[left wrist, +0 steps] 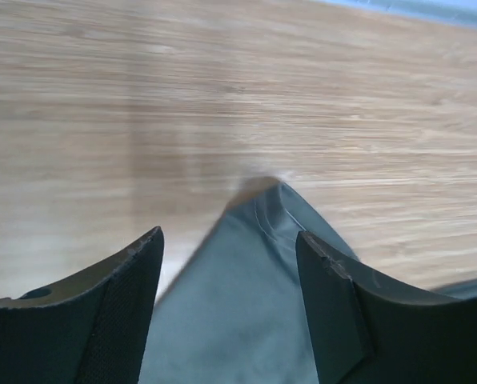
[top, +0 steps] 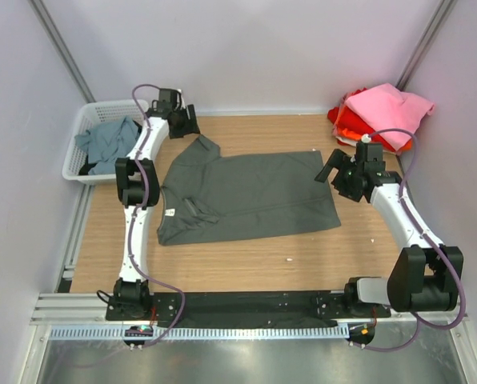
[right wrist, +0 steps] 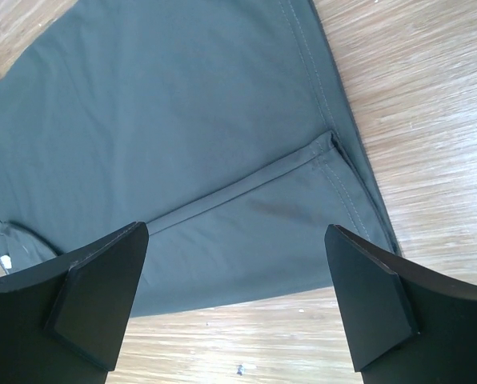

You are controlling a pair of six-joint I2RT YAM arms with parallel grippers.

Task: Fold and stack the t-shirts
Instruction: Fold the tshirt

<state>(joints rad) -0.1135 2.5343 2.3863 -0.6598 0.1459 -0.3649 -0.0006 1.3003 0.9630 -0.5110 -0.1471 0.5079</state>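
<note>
T-shirt (top: 246,196) lies flat — beneath both wide-parted jaws.

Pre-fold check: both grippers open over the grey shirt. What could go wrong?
1. The left gripper straddles just a narrow tip of the grey t-shirt; a pinch may slip.
2. The right gripper sits over a layered hem corner; it may catch only the top layer.
3. The pink-topped t-shirt stack lies close to that gripper; a swing could snag it.

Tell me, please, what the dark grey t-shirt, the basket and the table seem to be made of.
Dark grey t-shirt: soft matte cloth, likely cotton; creases, stitched hems. Basket: white plastic, by its moulded lattice. Table: wood or laminate; grain shows.
</note>
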